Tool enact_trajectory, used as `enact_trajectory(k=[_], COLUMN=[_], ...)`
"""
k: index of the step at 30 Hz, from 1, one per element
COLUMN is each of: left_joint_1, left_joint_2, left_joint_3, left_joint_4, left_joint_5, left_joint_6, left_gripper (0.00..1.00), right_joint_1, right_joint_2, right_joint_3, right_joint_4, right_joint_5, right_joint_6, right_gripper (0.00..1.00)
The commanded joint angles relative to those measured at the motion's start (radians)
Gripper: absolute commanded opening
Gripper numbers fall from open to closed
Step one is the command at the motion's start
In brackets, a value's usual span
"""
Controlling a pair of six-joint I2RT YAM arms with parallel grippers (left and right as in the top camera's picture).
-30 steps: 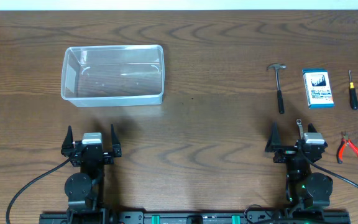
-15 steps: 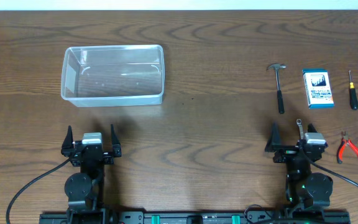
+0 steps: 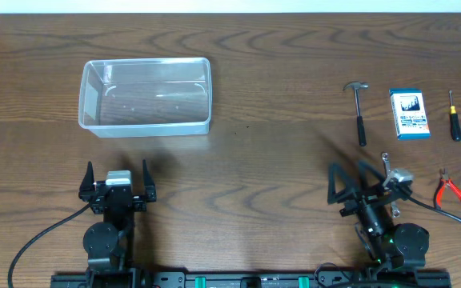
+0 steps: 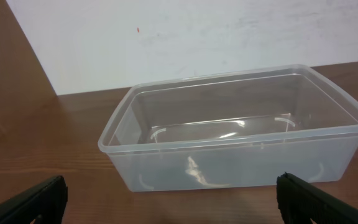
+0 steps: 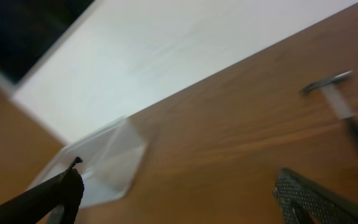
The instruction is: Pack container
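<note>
I can read no text, number or brand anywhere in these views. The only printed thing I see is a small blue-and-white box. It lies flat on the table, beyond my right gripper and off to its right, between a hammer and a screwdriver. Its top face shows a dark picture panel above a pale band with what look like lines of print. From the overhead camera the characters are too small to make out. The right wrist view is blurred and shows no lettering.
</note>
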Motion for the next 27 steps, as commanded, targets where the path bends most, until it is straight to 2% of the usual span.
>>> enact_trajectory(k=[1, 9, 12, 15, 21, 27], left_joint_1=[0.005, 0.005, 0.005, 0.005, 0.004, 0.004], left_joint_2=[-0.006, -0.006, -0.006, -0.006, -0.006, -0.006], left_joint_3=[-0.019, -0.019, -0.019, -0.019, -0.019, -0.019], left_joint_4=[-0.041, -0.041, -0.041, -0.041, -0.037, 0.045], left_joint_5=[-0.005, -0.005, -0.005, -0.005, -0.005, -0.005], left_joint_6=[-0.008, -0.008, -0.008, -0.009, -0.008, -0.009], left_gripper=[0.98, 0.98, 0.98, 0.98, 0.98, 0.98], right_joint_1=[-0.006, -0.007, -0.007, -0.007, -0.007, -0.007], right_joint_2=[0.002, 0.004, 0.023, 0.083, 0.42, 0.807], right_joint_3=[-0.004, 0.001, 0.052, 0.151, 0.479, 0.848], right_joint_4=[0.016, 0.2, 0.27, 0.283, 0.278, 0.191], right_joint_5=[-0.155, -0.159, -0.091, -0.052, -0.179, -0.435], right_joint_6=[0.055, 0.081, 0.146, 0.107, -0.082, -0.119], right_gripper=[0.99, 0.99, 0.99, 0.99, 0.99, 0.99])
